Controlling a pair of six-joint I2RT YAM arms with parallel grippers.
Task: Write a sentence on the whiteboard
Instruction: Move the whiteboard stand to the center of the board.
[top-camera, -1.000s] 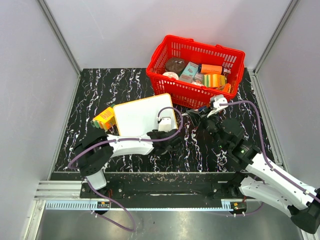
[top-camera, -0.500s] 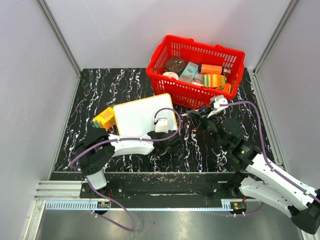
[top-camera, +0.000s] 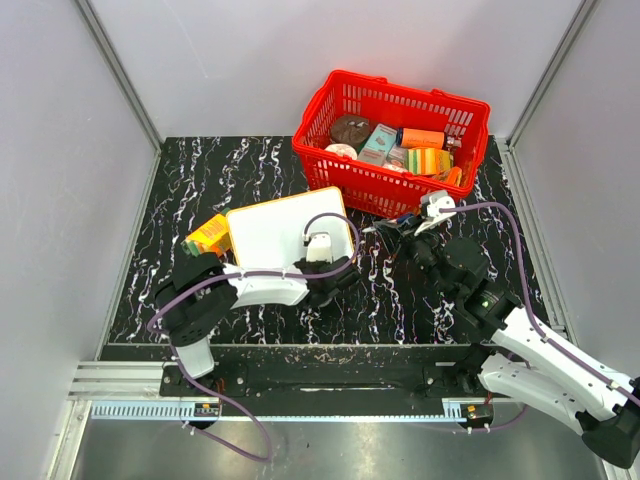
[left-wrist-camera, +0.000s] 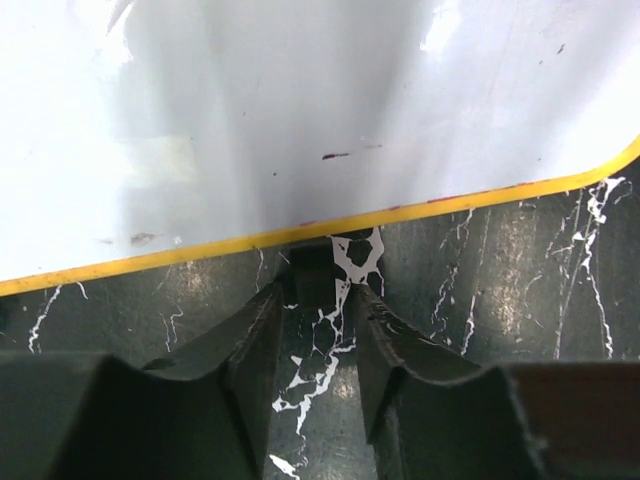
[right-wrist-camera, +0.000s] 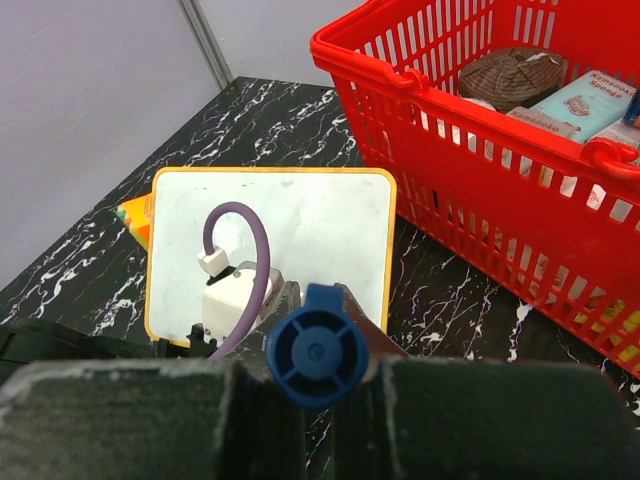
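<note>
The whiteboard (top-camera: 270, 230) lies flat on the black marbled table, white with a yellow rim. I see only small smudges on it and no blue lettering; it also shows in the right wrist view (right-wrist-camera: 300, 215). My left gripper (top-camera: 322, 268) rests low at the board's near edge by its right corner. In the left wrist view (left-wrist-camera: 318, 275) its fingers stand narrowly apart with a small black piece between and just ahead of them, and the board's rim (left-wrist-camera: 300, 225) is just ahead of the tips. My right gripper (top-camera: 398, 228) hovers right of the board, shut on a blue marker (right-wrist-camera: 317, 352).
A red basket (top-camera: 470, 150) with several packets stands behind and right of the board, close to my right gripper; its rim also shows in the right wrist view (right-wrist-camera: 400, 80). An orange-yellow box (top-camera: 208, 237) lies against the board's left edge. Grey walls enclose the table.
My left gripper has slid a little to the left along the board's near edge. The right arm and marker have stayed almost still.
</note>
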